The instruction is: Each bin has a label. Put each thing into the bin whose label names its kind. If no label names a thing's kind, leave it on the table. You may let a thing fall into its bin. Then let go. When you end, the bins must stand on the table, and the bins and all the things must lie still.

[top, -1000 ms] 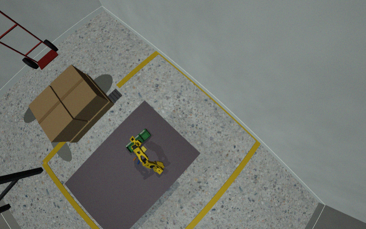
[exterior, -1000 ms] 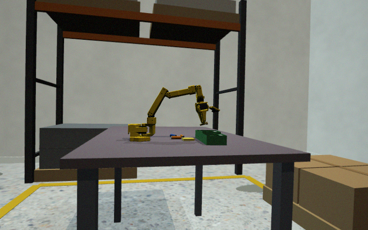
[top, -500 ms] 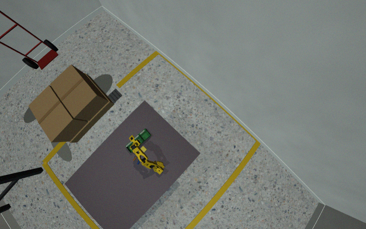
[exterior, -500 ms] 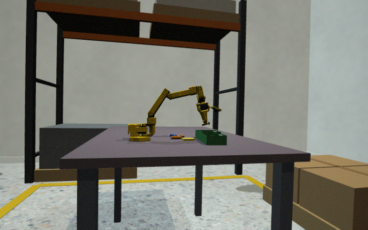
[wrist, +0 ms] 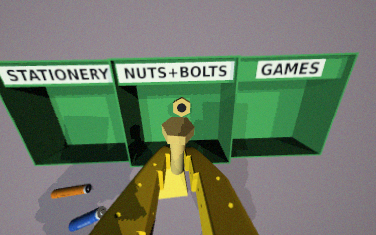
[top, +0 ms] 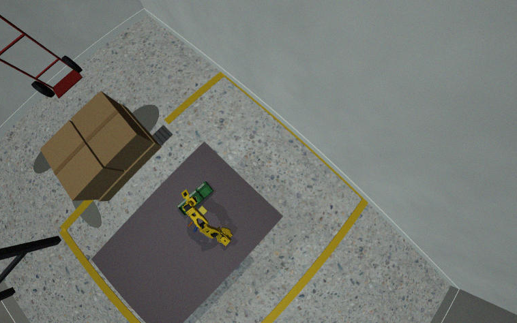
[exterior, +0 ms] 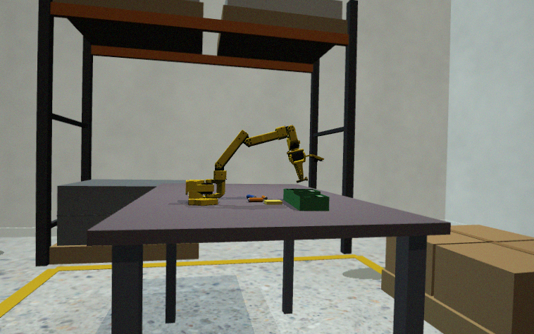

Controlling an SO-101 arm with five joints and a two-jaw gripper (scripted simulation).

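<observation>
My gripper is shut on a brass-coloured bolt, hex head outward, above the near side of the NUTS+BOLTS bin. A hex nut lies in that bin. The STATIONERY bin is on its left and the GAMES bin on its right; both look empty. A yellow pad lies on the table before the bins. An orange battery and a blue battery lie left of it. Another orange cylinder is hidden in the wrist view.
The three bins are joined in a row and stand on the table. The arm's base stands on the table, and the arm reaches over the loose things. Stacked boxes and a shelf rack stand beyond the table.
</observation>
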